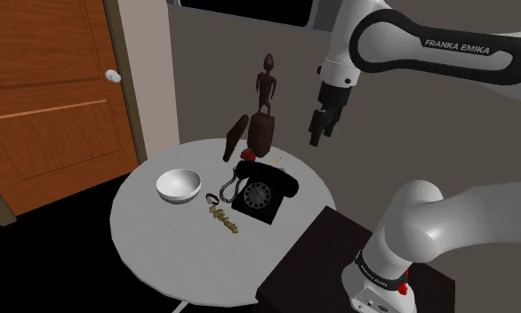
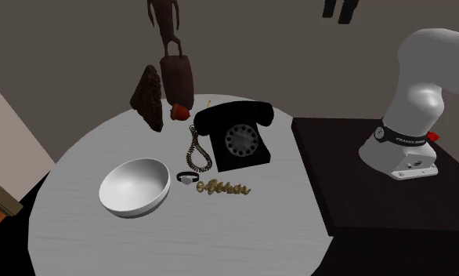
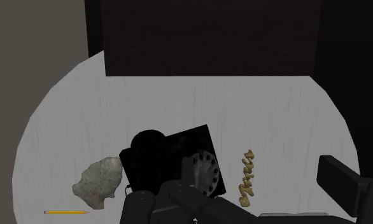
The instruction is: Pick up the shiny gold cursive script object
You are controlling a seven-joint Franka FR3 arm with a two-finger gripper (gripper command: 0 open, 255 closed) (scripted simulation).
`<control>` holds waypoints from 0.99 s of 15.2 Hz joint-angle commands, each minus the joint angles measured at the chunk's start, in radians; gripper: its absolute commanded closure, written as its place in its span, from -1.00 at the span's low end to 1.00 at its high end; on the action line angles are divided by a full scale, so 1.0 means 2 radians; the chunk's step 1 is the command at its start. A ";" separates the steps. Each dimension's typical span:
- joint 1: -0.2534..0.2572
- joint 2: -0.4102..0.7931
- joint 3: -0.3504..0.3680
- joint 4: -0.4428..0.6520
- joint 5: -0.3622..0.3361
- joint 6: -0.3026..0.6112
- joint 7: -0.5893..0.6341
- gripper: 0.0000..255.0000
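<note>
The gold cursive script object (image 1: 221,220) lies flat on the round grey table (image 1: 161,258), near its middle, between the white bowl (image 1: 178,185) and the black rotary phone (image 1: 263,189). In the second exterior view the script (image 2: 224,188) rests just in front of the phone (image 2: 234,135). My gripper (image 1: 319,126) hangs high above the table's far right side, well clear of everything. From the wrist, the script (image 3: 246,178) lies far below beside the phone (image 3: 172,162), and the gripper (image 3: 261,205) is open with nothing between its fingers.
A dark figurine (image 1: 265,100), a brown wedge (image 2: 149,96) and a small red thing (image 2: 178,113) stand at the table's back. A wristwatch (image 2: 187,178) lies by the script. A grey rock (image 3: 99,183) and a pencil (image 3: 65,212) lie behind the phone. The dark stand (image 2: 377,180) adjoins the table.
</note>
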 commanded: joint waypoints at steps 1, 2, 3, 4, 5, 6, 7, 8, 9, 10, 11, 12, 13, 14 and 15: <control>0.000 0.000 0.000 0.000 0.000 0.000 0.000 -1.00; 0.001 0.007 0.004 -0.010 0.003 0.017 0.006 -1.00; 0.002 0.016 0.008 -0.019 0.005 0.034 0.011 -1.00; 0.003 0.025 0.012 -0.028 0.008 0.052 0.017 -1.00; 0.004 0.035 0.016 -0.036 0.010 0.069 0.022 -1.00; 0.005 0.045 0.020 -0.044 0.013 0.087 0.028 -1.00; 0.007 0.057 0.024 -0.050 0.015 0.105 0.033 -1.00; 0.008 0.069 0.028 -0.056 0.017 0.123 0.039 -1.00; 0.009 0.082 0.032 -0.061 0.019 0.141 0.044 -1.00; 0.010 0.096 0.036 -0.066 0.021 0.159 0.049 -1.00; 0.011 0.111 0.040 -0.069 0.023 0.177 0.055 -1.00; 0.012 0.127 0.044 -0.072 0.025 0.196 0.060 -1.00; 0.013 0.143 0.047 -0.074 0.026 0.214 0.066 -1.00; 0.014 0.160 0.051 -0.075 0.027 0.232 0.071 -1.00; 0.014 0.178 0.055 -0.076 0.028 0.249 0.077 -1.00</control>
